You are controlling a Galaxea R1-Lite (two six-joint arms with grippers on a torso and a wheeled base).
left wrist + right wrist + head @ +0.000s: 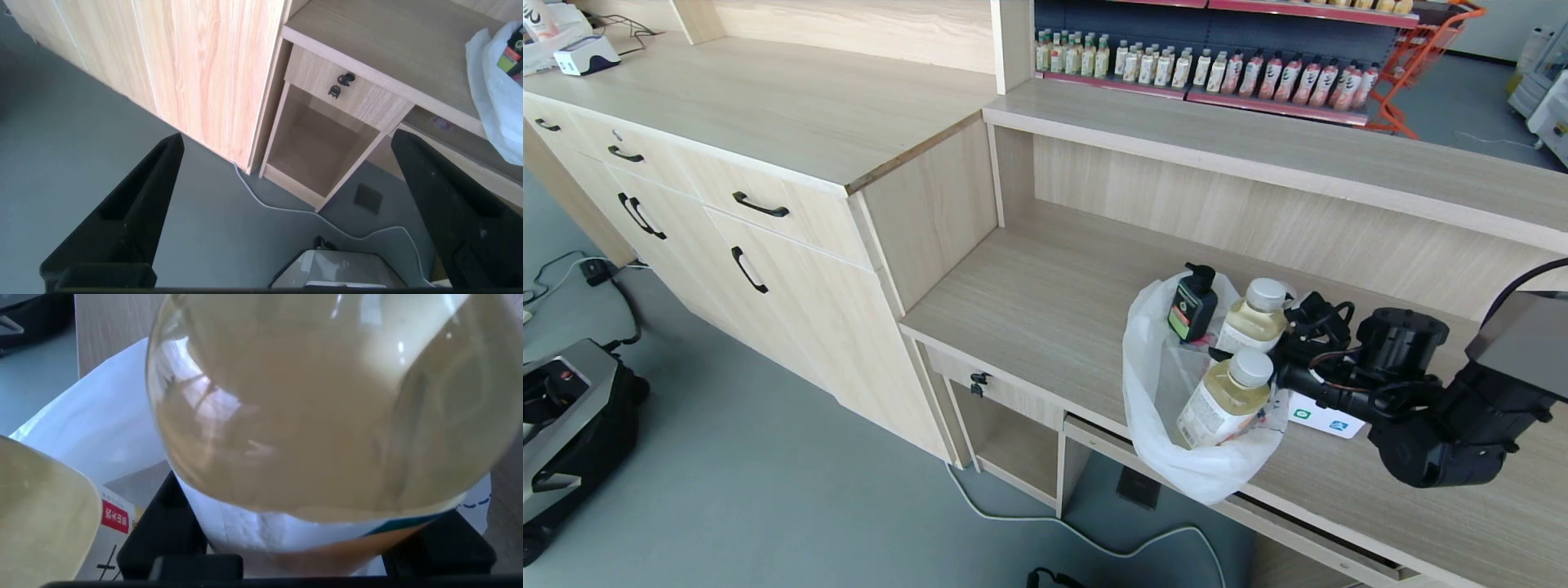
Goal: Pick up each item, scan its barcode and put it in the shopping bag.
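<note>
A white plastic shopping bag (1156,384) lies open on the lower counter (1045,302), near its front edge. A dark pump bottle (1192,306) and a pale yellow bottle with a white cap (1227,398) stand in it. A second pale yellow bottle (1252,320) is upright at the bag's far rim, with my right gripper (1258,347) shut on it. In the right wrist view this bottle (327,416) sits between the black fingers (176,539), and the other bottle (41,523) is beside it. My left gripper (286,139) hangs open over the floor, left of the counter.
A small white box with coloured stickers (1327,420) lies on the counter under my right arm. The raised ledge (1258,147) runs behind the bag. Cabinets with black handles (760,204) stand to the left. A cable (1086,535) lies on the floor below the drawer lock (339,84).
</note>
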